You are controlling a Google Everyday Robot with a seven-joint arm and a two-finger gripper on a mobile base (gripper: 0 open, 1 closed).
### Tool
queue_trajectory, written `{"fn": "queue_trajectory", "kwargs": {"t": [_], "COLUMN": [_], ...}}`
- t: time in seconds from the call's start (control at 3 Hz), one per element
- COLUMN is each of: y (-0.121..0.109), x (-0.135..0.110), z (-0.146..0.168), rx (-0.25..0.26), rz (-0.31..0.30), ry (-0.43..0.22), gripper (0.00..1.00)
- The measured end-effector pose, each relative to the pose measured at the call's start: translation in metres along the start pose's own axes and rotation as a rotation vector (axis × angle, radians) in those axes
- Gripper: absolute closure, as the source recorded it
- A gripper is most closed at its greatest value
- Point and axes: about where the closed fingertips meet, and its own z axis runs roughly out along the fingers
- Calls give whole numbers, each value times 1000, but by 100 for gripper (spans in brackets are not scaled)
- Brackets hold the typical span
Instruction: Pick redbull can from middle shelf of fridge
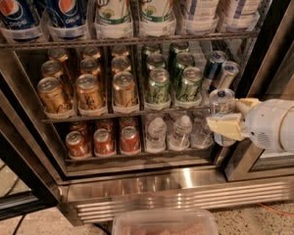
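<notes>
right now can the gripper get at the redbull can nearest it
Probably yes: the gripper looks closed around the redbull can at the right end of the middle shelf, one finger on either side, with nothing in between.

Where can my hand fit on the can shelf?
Only the right lane of the middle shelf: a gap between the green cans and the fridge frame, ahead of two redbull cans. The pincer holds a third redbull can there. Gold cans and green ones are packed.

My gripper (233, 115) sits at the right end of the middle shelf (137, 112), clamped around the redbull can (222, 100) just in front of its edge. Two slim cans (220, 70) stand behind it, wider cans (174, 84) to its left.
</notes>
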Motion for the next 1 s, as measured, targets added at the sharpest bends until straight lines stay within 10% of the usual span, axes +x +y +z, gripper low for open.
{"fn": "queue_trajectory", "kwargs": {"t": [1.0], "y": [100], "x": [-31], "z": [2], "rx": [-591], "rz": [44], "ry": [-70], "gripper": [100]}}
